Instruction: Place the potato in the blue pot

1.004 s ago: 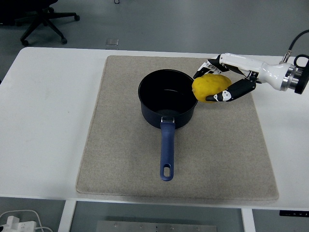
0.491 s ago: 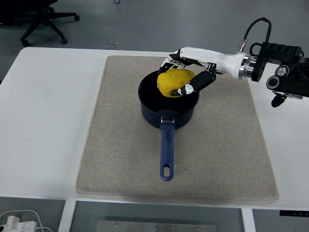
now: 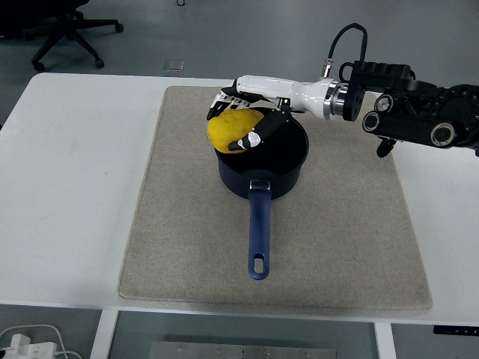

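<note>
The blue pot [image 3: 281, 164] stands in the middle of a beige mat [image 3: 187, 224], its long handle [image 3: 258, 235] pointing toward the near edge. My right hand [image 3: 238, 123] reaches in from the right, fingers curled around the yellow potato [image 3: 228, 127]. The potato hangs over the pot's far-left rim, partly past it toward the mat. The white forearm [image 3: 299, 90] crosses above the pot's far side. No left arm shows.
The mat lies on a white table [image 3: 67, 172]. A small grey plate [image 3: 173, 66] sits in the floor past the table's far edge. An office chair [image 3: 67, 30] stands on the floor beyond. Cables and a power strip [image 3: 30, 344] lie below the near-left corner.
The right hand has carried the potato leftward, from the pot's right side, across its opening, to above the far-left rim. The pot has stayed put.
</note>
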{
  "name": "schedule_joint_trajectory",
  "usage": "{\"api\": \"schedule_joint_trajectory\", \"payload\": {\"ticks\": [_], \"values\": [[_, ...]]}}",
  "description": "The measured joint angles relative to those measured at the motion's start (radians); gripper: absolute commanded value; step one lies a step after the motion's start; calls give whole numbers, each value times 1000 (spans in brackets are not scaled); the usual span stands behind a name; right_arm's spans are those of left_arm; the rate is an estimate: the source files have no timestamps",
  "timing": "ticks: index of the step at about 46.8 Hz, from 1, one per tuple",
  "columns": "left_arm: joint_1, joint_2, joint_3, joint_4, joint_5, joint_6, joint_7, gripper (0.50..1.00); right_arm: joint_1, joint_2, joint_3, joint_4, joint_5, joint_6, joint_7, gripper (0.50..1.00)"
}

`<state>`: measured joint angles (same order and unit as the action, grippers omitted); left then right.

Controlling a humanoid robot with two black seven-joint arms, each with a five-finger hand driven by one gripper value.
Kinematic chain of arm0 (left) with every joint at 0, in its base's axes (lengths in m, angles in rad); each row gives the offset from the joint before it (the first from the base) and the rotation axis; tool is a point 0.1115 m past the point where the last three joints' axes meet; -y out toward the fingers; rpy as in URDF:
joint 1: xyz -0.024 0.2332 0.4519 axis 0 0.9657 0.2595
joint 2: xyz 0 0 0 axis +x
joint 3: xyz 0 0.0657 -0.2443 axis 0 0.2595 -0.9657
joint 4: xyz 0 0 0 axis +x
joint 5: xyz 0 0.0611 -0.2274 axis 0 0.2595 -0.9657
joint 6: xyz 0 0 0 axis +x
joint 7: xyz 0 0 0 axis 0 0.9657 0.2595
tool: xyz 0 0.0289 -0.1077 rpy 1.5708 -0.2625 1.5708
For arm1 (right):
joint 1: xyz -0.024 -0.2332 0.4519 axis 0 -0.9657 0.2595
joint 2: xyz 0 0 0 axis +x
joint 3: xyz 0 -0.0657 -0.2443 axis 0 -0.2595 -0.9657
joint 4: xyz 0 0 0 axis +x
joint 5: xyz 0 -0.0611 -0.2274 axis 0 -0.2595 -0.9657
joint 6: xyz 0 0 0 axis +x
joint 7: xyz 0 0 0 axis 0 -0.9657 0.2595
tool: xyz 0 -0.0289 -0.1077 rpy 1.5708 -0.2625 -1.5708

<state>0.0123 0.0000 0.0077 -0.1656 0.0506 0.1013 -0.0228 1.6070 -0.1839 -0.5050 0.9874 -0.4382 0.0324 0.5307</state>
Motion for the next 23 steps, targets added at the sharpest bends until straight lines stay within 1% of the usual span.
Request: {"api": "schedule_joint_trajectory", "payload": {"ticks": [8, 11, 15, 23], "values": [[0, 0, 0, 0, 0, 0, 0, 996, -14, 69, 5, -100, 36, 5, -5, 500], [0, 0, 0, 0, 0, 0, 0, 996, -22, 85, 14, -138, 39, 5, -18, 500], [0, 0, 0, 0, 0, 0, 0, 996, -46, 94, 20, -177, 48, 9, -36, 500], [0, 0, 0, 0, 0, 0, 0, 996, -81, 95, 22, -214, 45, 22, -38, 500]]}}
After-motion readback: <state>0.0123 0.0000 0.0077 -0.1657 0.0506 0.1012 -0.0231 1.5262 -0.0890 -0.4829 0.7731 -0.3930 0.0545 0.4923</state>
